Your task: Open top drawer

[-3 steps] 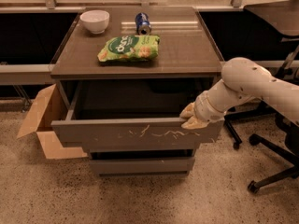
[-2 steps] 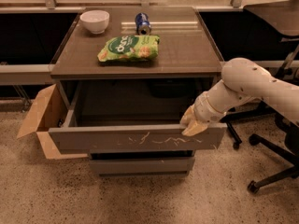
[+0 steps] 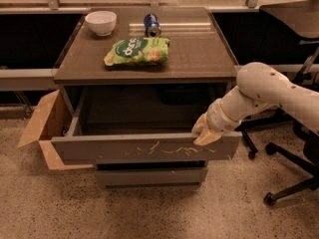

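Because the top drawer [image 3: 144, 151] has no handle, its upper rim is the only purchase. The gripper [image 3: 206, 132] sits there, at the right end of the front, hooked over the rim from above, with the arm reaching in from the right. Whether the gripper is clamped on the rim or only resting over it: cannot tell. Holding near the corner rather than mid-span probably follows from the arm's side of approach. Judgement: an off-centre pull could rack the drawer on its slides.

Position: the drawer stands well out from the cabinet [image 3: 199, 59], its front clear of the lower drawer front [image 3: 149, 176]. The dark interior is exposed; contents not discernible. Judgement: task mostly done.

Appearance: wide, dark grey, matte slab front with pale squiggly scratches across the middle and toward the right. It is wider than the front below.

Also noted: a white bowl [image 3: 100, 22], a can [image 3: 151, 25] on its side and a green snack bag [image 3: 137, 51] rest on the cabinet top. An open cardboard box [image 3: 42, 121] sits just beside the drawer's left corner.
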`<control>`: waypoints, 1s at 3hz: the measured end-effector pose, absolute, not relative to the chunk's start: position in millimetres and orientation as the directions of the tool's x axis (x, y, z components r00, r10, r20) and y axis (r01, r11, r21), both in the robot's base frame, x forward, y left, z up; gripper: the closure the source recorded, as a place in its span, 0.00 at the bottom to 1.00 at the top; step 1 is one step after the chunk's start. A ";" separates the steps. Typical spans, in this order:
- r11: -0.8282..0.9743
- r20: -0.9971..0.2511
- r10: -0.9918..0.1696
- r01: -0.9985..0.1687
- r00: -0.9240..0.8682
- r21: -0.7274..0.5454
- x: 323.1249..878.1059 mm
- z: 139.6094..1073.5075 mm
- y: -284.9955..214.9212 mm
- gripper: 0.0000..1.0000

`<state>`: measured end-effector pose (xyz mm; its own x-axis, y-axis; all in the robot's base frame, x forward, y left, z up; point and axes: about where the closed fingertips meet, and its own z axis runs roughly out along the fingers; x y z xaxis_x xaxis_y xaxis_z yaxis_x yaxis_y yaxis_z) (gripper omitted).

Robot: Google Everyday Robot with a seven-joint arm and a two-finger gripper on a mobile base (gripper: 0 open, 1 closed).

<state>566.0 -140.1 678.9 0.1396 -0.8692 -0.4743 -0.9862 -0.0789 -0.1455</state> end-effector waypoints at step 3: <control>-0.087 -0.499 -0.856 -0.989 0.135 -0.119 554.5 677.6 -138.7 0.47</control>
<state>554.5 -138.7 677.6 0.1354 -0.8562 -0.4986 -0.9891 -0.0871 -0.1192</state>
